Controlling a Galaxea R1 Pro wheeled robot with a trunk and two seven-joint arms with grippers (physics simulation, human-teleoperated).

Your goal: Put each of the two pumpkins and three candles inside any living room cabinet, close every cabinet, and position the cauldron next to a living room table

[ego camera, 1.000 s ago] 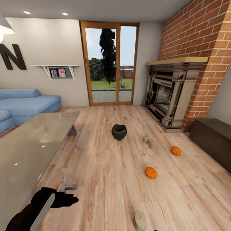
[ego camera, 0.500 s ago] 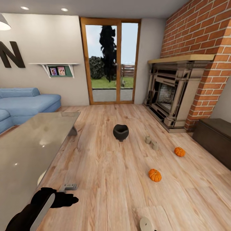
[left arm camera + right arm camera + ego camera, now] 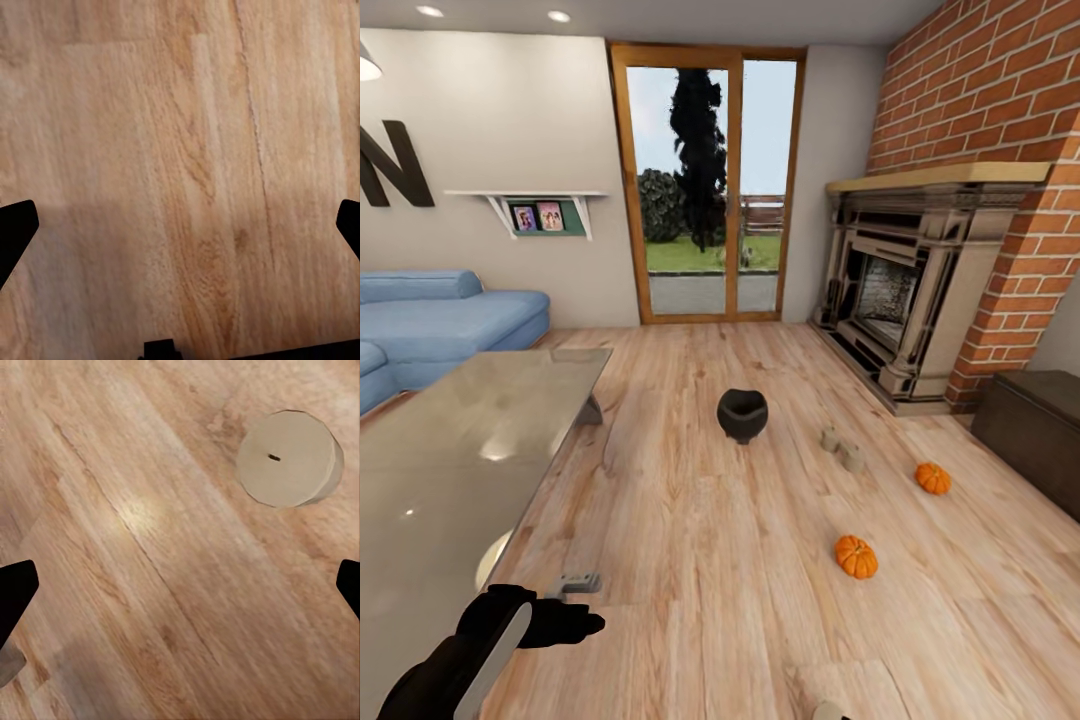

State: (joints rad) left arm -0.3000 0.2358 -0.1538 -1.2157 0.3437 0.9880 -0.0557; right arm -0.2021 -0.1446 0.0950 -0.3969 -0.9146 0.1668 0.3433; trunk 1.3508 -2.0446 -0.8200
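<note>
The head camera looked across the living room's plank floor (image 3: 690,560) toward a glass door (image 3: 705,185) and a brick fireplace (image 3: 920,280). The cauldron (image 3: 742,414) stood upright on the floor near the middle of the room, well apart from the grey worktop (image 3: 450,470) that ran along the view's left side in front of the blue sofa (image 3: 435,320).

Two small candles (image 3: 842,449) sat just beside each other on the floor to the right of the cauldron. Beyond them, toward the right wall, lay the two pumpkins — the farther pumpkin (image 3: 933,478) near the dark-brown cabinet (image 3: 1035,430), the nearer pumpkin (image 3: 856,556) more toward the open floor. The cabinet's fronts looked shut, though only one end of it was in view. A third candle (image 3: 289,457) stood upright on the planks under the right arm, its wick seen from above in the right wrist view.

The left gripper (image 3: 565,625) hung low beside the worktop's near corner. In the left wrist view its jaws were spread wide, tips at the picture's edges, with only bare floor between them. The right gripper (image 3: 180,592) likewise had its jaws wide apart and held nothing — the candle lay beyond them, not between them.
</note>
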